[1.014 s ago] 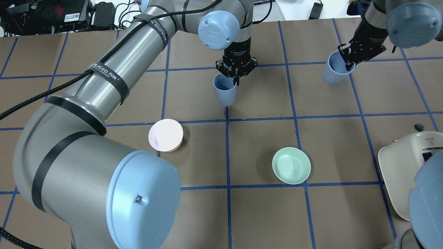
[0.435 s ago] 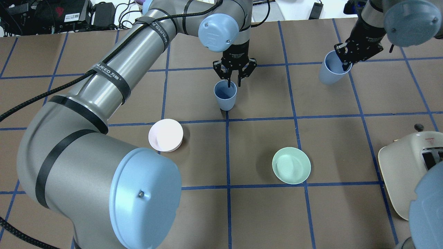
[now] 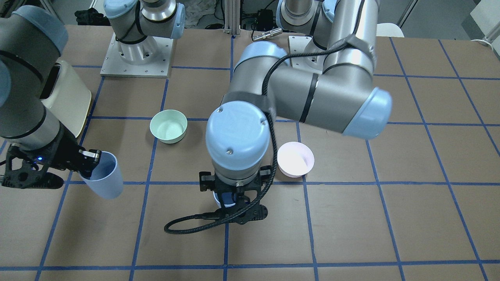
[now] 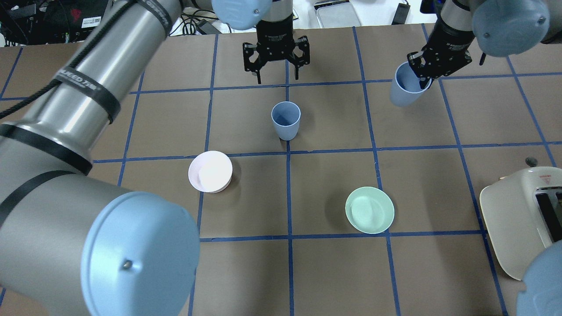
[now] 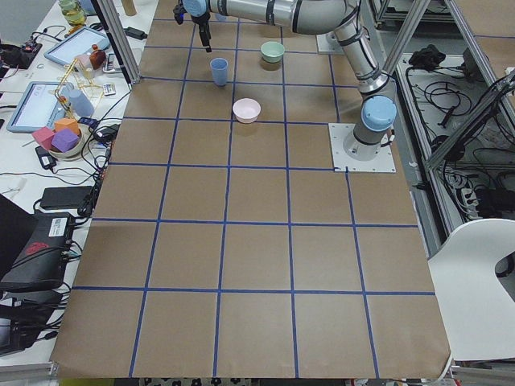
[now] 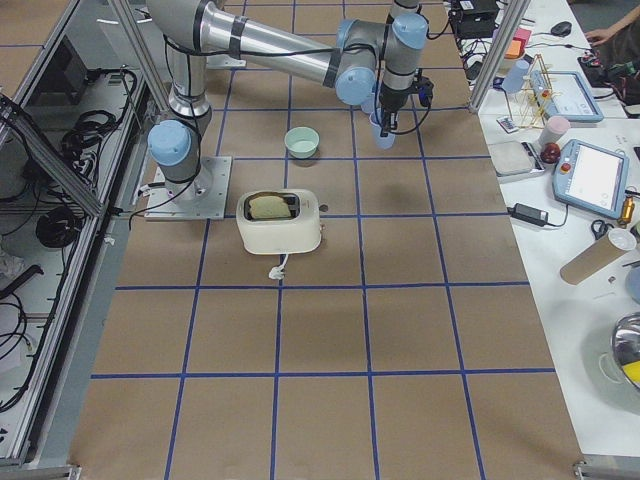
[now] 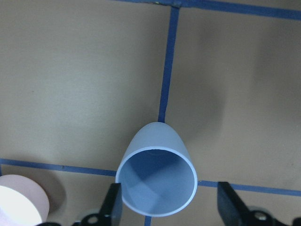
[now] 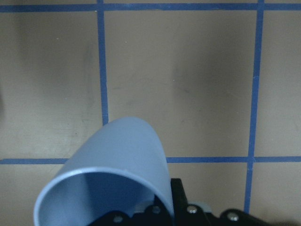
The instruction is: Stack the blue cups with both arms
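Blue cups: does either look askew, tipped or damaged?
The held cup is tilted, pinched at its rim by the right gripper. The other cup stands upright on the table, the open left gripper clear of it. No damage shows.

Brown table gridded in blue tape, evenly lit; a white chair beside it on the grey floor (cables trailing), a cluttered white bench opposite.
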{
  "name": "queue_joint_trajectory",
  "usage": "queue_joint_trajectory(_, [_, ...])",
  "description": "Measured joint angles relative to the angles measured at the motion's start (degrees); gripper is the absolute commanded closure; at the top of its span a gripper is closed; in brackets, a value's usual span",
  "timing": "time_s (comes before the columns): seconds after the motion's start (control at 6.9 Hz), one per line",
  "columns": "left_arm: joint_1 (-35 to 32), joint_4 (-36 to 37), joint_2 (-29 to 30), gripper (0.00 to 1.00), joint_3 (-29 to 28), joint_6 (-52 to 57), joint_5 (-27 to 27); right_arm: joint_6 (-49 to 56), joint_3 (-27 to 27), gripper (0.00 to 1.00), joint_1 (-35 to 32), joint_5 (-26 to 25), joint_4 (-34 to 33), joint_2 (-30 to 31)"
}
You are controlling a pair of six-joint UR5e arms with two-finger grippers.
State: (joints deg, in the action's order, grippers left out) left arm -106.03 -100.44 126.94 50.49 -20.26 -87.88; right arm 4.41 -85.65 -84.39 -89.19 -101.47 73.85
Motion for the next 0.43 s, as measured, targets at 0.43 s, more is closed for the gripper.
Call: queue_joint_trajectory(0.43, [7.48, -9.6, -11.28, 0.11, -0.38, 10.18, -0.04, -14.98, 0.66, 1.0, -9.85, 3.95, -0.2, -0.32])
